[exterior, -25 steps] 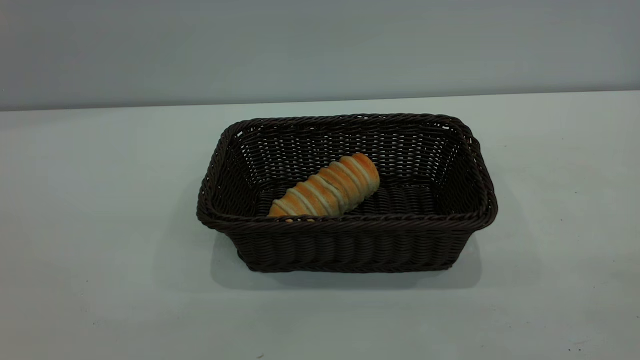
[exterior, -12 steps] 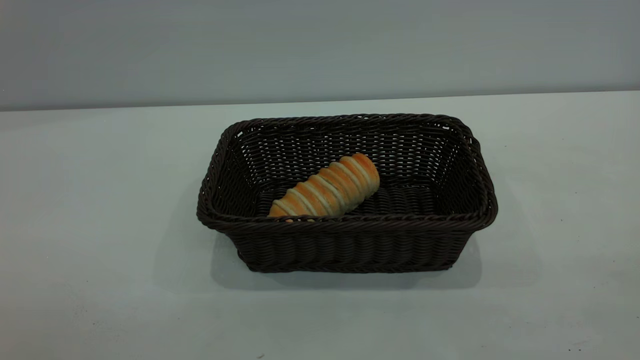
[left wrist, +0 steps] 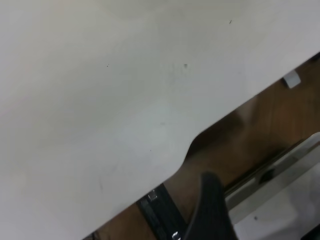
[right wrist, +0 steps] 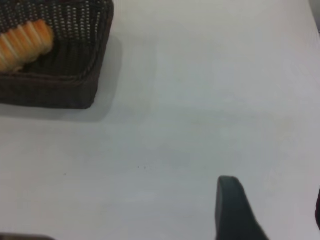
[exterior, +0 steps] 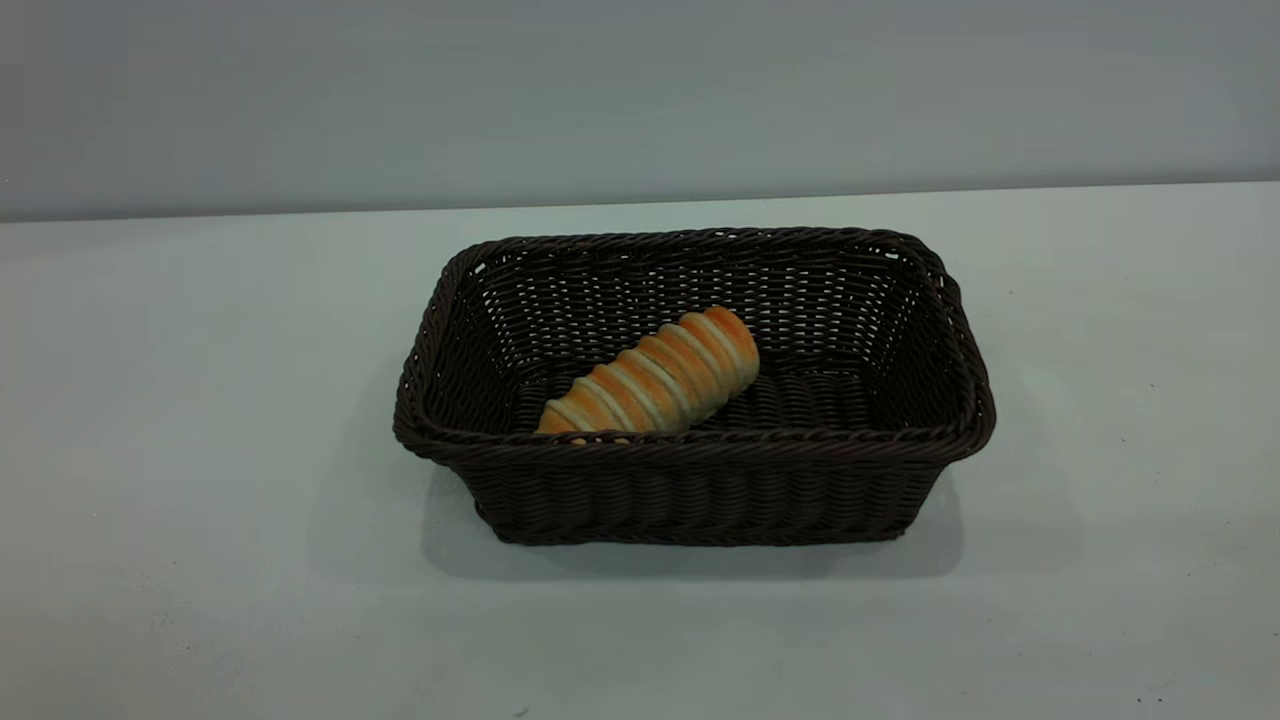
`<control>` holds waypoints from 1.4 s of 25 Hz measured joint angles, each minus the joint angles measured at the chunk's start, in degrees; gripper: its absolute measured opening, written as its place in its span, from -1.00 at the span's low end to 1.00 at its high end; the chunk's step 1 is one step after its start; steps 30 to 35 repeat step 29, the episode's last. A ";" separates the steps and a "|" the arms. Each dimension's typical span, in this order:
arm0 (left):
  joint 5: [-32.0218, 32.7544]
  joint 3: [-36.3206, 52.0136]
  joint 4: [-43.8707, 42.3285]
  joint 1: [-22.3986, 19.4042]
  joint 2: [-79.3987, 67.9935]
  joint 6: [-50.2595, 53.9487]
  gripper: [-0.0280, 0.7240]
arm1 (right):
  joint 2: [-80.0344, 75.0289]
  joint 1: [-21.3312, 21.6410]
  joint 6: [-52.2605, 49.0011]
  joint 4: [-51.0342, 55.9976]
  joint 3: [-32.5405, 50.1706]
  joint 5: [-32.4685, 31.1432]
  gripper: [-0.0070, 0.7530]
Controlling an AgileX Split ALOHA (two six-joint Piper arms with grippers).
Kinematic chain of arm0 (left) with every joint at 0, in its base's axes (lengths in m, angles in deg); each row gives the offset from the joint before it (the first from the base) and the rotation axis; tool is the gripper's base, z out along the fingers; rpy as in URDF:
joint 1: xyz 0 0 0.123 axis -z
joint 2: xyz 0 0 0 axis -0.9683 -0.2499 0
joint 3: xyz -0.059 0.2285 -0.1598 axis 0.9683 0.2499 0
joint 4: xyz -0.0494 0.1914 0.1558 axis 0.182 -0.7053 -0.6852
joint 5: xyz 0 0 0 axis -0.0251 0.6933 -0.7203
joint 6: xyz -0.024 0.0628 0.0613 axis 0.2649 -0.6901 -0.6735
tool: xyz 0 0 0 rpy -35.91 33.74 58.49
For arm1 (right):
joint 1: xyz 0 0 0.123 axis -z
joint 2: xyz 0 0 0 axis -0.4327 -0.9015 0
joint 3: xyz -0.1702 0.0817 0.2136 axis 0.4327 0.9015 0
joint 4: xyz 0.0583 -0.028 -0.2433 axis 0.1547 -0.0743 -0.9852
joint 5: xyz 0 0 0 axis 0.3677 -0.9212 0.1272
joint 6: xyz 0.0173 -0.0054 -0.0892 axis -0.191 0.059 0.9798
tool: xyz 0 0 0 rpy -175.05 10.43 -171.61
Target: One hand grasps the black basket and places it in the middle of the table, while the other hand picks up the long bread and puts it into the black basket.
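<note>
Exterior view shows the black basket [exterior: 694, 390] standing upright near the middle of the pale grey-white surface [exterior: 200, 400], its long sides running across the picture and its braided rim unbroken all round. Inside it lies the long bread [exterior: 655, 379], resting on the woven floor on a diagonal: its tapered end points to the front left and sits low behind the near rim, while its thicker end rises toward the basket's middle. The bread touches nothing but the basket. No arm appears in this view.

Right wrist view looks down on bare surface [right wrist: 200, 100], with 1 corner of the black basket [right wrist: 55, 85] at the picture's edge and a piece of the long bread [right wrist: 22, 42] visible inside it. Only 1 dark fingertip [right wrist: 231, 207] of the right pincer [right wrist: 272, 212] shows fully, with a sliver of another at the frame edge, well apart from the basket and holding nothing; the gap between them suggests the pincer is spread.

Left wrist view takes in the surface's [left wrist: 100, 100] edge, with brown floor and metal framing beyond it. A single dark finger [left wrist: 210, 210] of the left pincer shows over that edge, away from the basket; whether it is spread or closed I cannot tell, though nothing is seen in its grip.
</note>
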 joint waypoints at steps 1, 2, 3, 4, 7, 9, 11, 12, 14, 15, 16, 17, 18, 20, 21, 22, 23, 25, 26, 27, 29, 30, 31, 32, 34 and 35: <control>0.00 0.00 0.00 -0.61 0.57 0.00 0.64 | 0.00 0.00 0.00 0.00 0.00 0.00 0.08; 0.00 0.00 0.00 -2.34 1.04 0.00 0.64 | 0.00 -0.31 0.00 0.00 0.00 0.00 0.08; 0.02 0.00 0.48 -4.73 1.69 -0.05 0.64 | 0.00 -0.64 0.00 0.00 0.00 0.00 0.08; 0.02 0.00 0.61 -8.55 2.44 -0.11 0.64 | 0.00 -1.10 0.00 0.00 0.00 0.00 0.08; 0.02 0.00 0.67 -21.41 5.65 -0.10 0.64 | 0.00 -1.98 0.00 0.00 0.00 0.00 0.08; 0.13 0.00 0.67 -29.00 8.75 -0.10 0.64 | 0.00 -2.14 0.00 0.00 0.00 0.00 0.08; 0.31 0.00 0.67 -33.10 12.76 -0.10 0.64 | 0.00 -2.14 0.00 0.00 0.00 0.00 0.08; 0.43 0.00 0.67 -34.25 14.76 -0.10 0.64 | 0.00 -2.14 0.00 0.00 0.00 0.00 0.08; 0.60 0.00 0.67 -35.07 17.45 -0.10 0.64 | 0.00 -2.14 0.00 0.00 0.00 0.00 0.08; 0.81 0.00 0.67 -35.21 17.97 -0.10 0.64 | 0.00 -2.14 0.00 0.00 0.00 0.00 0.08; 0.93 0.00 0.67 -35.26 18.04 -0.10 0.64 | 0.00 -2.14 0.00 0.00 0.00 0.00 0.08; 0.98 0.00 0.67 -35.26 18.09 -0.10 0.64 | 0.00 -2.14 0.00 0.00 0.00 0.00 0.08; 0.98 0.00 0.67 -35.26 18.23 -0.10 0.64 | 0.00 -2.14 0.00 0.00 0.00 0.00 0.08; 1.04 0.00 0.67 -35.26 18.23 -0.10 0.64 | 0.00 -2.14 0.00 0.00 0.00 0.00 0.08; 1.09 0.00 0.67 -35.26 18.23 -0.10 0.64 | 0.00 -2.14 0.00 0.00 0.00 0.00 0.08; 1.09 0.00 0.67 -35.26 18.23 -0.10 0.64 | 0.00 -2.14 0.00 0.00 0.00 0.00 0.08; 1.09 0.00 0.67 -35.26 18.23 -0.10 0.64 | 0.00 -2.14 0.00 0.00 0.00 0.00 0.08; 1.09 0.00 0.67 -35.26 18.23 -0.05 0.64 | 0.00 -2.14 0.00 0.00 0.00 0.00 0.08; 1.09 0.00 0.67 -35.26 18.23 -0.05 0.64 | 0.00 -2.14 0.00 0.00 0.00 0.00 0.08; 1.09 0.00 0.67 -35.26 18.23 -0.05 0.64 | 0.00 -2.14 0.00 0.00 0.00 0.00 0.08; 1.09 0.00 0.67 -35.26 18.23 -0.05 0.64 | 0.00 -2.14 0.00 0.00 0.00 0.00 0.08; 1.09 0.00 0.67 -35.26 18.23 -0.05 0.64 | 0.00 -2.14 0.00 0.00 0.00 0.00 0.08; 1.09 0.00 0.67 -35.26 18.23 -0.05 0.64 | 0.00 -2.14 0.00 0.00 0.00 0.00 0.08; 1.09 0.00 0.67 -35.26 18.23 -0.05 0.64 | 0.00 -2.14 0.00 0.00 0.00 0.00 0.08; 1.09 0.00 0.67 -35.26 18.23 -0.05 0.64 | 0.00 -2.14 0.00 0.00 0.00 0.00 0.08; 1.09 0.00 0.67 -35.26 18.23 -0.05 0.64 | 0.00 -2.14 0.00 0.00 0.00 0.00 0.08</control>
